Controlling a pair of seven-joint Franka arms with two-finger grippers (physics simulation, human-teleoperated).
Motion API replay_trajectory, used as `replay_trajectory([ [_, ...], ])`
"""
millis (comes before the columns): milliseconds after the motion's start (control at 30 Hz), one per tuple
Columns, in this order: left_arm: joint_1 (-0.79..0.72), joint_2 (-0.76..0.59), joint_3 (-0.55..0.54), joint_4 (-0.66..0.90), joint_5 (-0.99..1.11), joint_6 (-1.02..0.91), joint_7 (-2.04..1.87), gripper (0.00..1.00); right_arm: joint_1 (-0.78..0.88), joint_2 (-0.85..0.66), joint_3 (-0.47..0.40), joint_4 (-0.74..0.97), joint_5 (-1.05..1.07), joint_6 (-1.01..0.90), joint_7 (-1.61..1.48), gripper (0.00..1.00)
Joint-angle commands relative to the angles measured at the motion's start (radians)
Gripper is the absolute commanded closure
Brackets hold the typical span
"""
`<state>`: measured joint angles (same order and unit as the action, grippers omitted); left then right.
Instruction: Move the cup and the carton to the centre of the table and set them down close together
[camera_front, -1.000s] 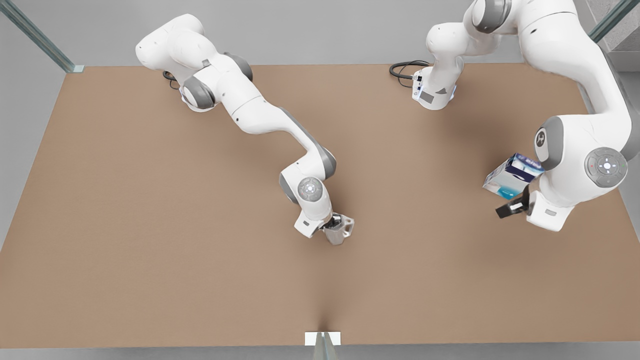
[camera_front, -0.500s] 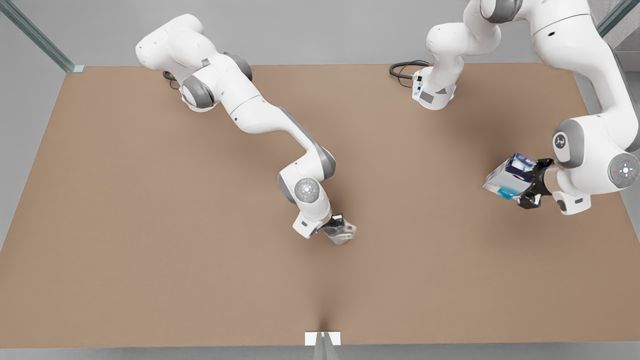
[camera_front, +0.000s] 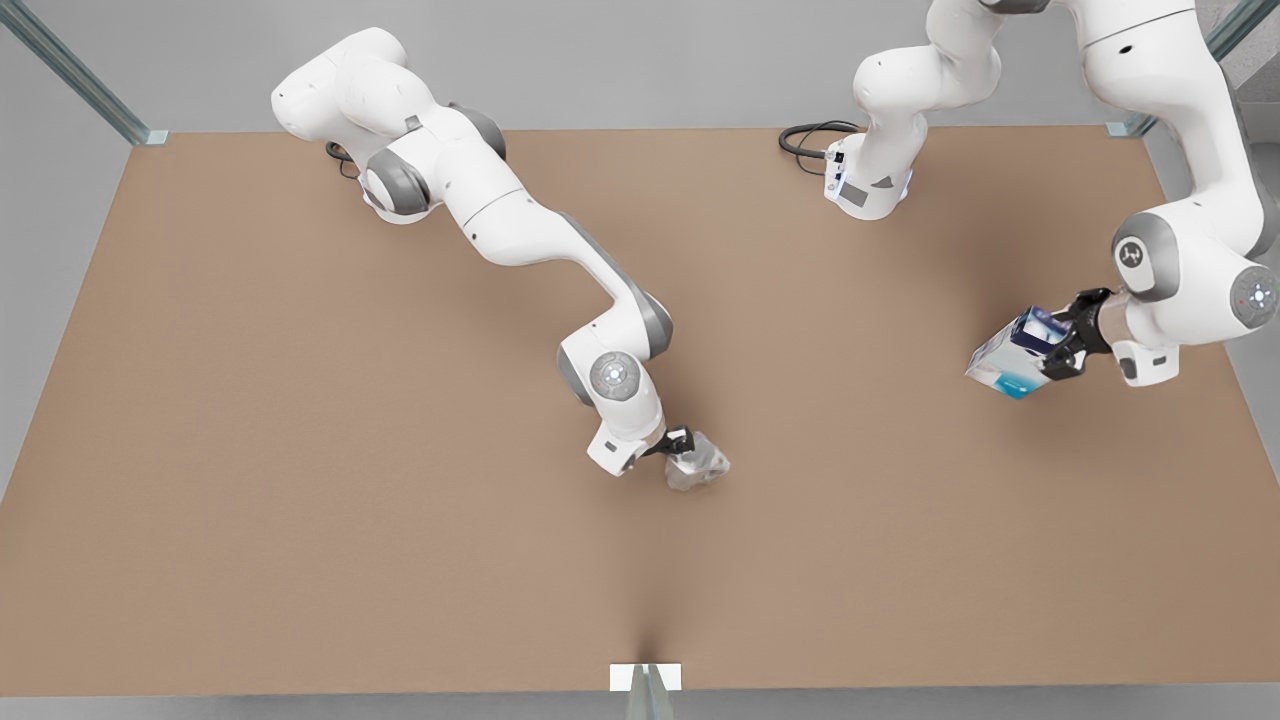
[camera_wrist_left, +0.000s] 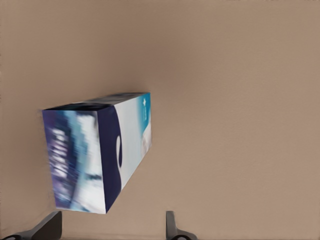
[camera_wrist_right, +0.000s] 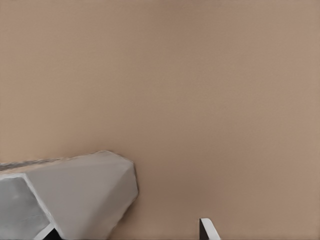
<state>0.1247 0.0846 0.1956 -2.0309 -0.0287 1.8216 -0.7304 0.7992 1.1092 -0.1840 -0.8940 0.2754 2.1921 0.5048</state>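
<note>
Metal cup (camera_front: 699, 465) was seen near the table (camera_front: 300, 450) centre in the front view, the right gripper (camera_front: 682, 443) at its rim; grip couldn't be confirmed. Faceted and slick, so likely to pivot; the rim or handle was judged the best hold. Since 1.0 s ago it had tipped and slid toward the front view's right. Left gripper (camera_front: 1052, 350) had swung round to the carton's (camera_front: 1010, 355) end.

Left wrist view: the carton (camera_wrist_left: 97, 152), light and stiff, was seen ahead of parted fingertips (camera_wrist_left: 47, 227); flat sides were judged best.

Right wrist view: the cup (camera_wrist_right: 70, 197) sat beside one fingertip (camera_wrist_right: 207, 229).
</note>
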Motion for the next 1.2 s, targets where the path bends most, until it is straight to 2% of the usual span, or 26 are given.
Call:
replay_trajectory([
  [0,0.003,-0.006,0.001,-0.009,-0.002,0.005,-0.001,0.00,0.000,0.000,0.000,0.000,-0.001,0.000,0.000,0.00],
  [133,0.003,-0.016,0.047,-0.031,-0.031,0.010,-0.003,0.00,-0.002,-0.005,-0.002,0.000,0.001,-0.003,0.000,0.00],
  [367,0.018,-0.006,0.061,-0.045,-0.060,0.027,0.009,0.00,-0.012,-0.055,-0.003,-0.002,0.028,-0.066,0.001,0.00],
  [433,0.029,0.000,0.061,-0.045,-0.060,0.027,0.017,0.00,-0.029,-0.163,0.001,-0.088,0.024,-0.084,0.004,0.00],
  [500,0.044,0.006,0.062,-0.045,-0.060,0.027,0.032,0.00,-0.072,-0.356,0.012,-0.246,-0.001,-0.084,-0.006,0.00],
  [533,0.050,0.007,0.062,-0.046,-0.060,0.027,0.054,0.00,-0.136,-0.460,0.032,-0.330,-0.027,-0.104,-0.015,0.00],
  [600,0.055,0.010,0.065,-0.081,-0.060,0.074,0.071,0.00,-0.252,-0.647,0.047,-0.563,-0.028,-0.133,-0.252,0.00],
  [633,0.055,0.010,0.065,-0.083,-0.060,0.093,0.071,0.00,-0.273,-0.692,0.035,-0.582,-0.041,-0.251,-0.250,0.00],
  [700,0.055,0.010,0.065,-0.109,-0.085,0.131,0.071,0.00,-0.363,-0.853,0.035,-0.755,-0.173,-0.268,-0.256,0.00],
  [767,0.056,0.012,0.065,-0.112,-0.088,0.142,0.095,0.00,-0.480,-0.874,0.041,-0.718,-0.193,-0.320,-0.353,0.00],
  [833,0.056,0.021,0.067,-0.126,-0.088,0.157,0.100,0.00,-0.696,-0.858,0.142,-0.660,-0.300,-0.376,-0.417,0.00],
  [867,0.061,0.027,0.067,-0.126,-0.088,0.159,0.100,0.00,-0.741,-0.839,0.138,-0.632,-0.323,-0.377,-0.505,0.00],
  [967,0.064,0.041,0.067,-0.124,-0.088,0.159,0.100,0.00,-0.745,-0.838,0.129,-0.580,-0.317,-0.420,-0.506,0.00],
  [1000,0.064,0.047,0.067,-0.124,-0.089,0.159,0.100,0.00,-0.785,-0.830,0.144,-0.553,-0.314,-0.451,-0.511,0.00],
  [1033,0.064,0.049,0.067,-0.124,-0.089,0.159,0.100,0.00,-0.833,-0.812,0.201,-0.540,-0.317,-0.454,-0.508,0.00],
  [1067,0.064,0.050,0.067,-0.124,-0.091,0.159,0.100,0.23,-0.870,-0.812,0.247,-0.545,-0.320,-0.456,-0.508,0.00],
  [1133,0.064,0.050,0.067,-0.124,-0.091,0.157,0.100,0.35,-0.862,-0.812,0.259,-0.546,-0.325,-0.456,-0.506,0.00],
  [1167,0.062,0.050,0.067,-0.126,-0.091,0.156,0.100,0.36,-0.867,-0.812,0.259,-0.548,-0.317,-0.457,-0.514,0.00],
])
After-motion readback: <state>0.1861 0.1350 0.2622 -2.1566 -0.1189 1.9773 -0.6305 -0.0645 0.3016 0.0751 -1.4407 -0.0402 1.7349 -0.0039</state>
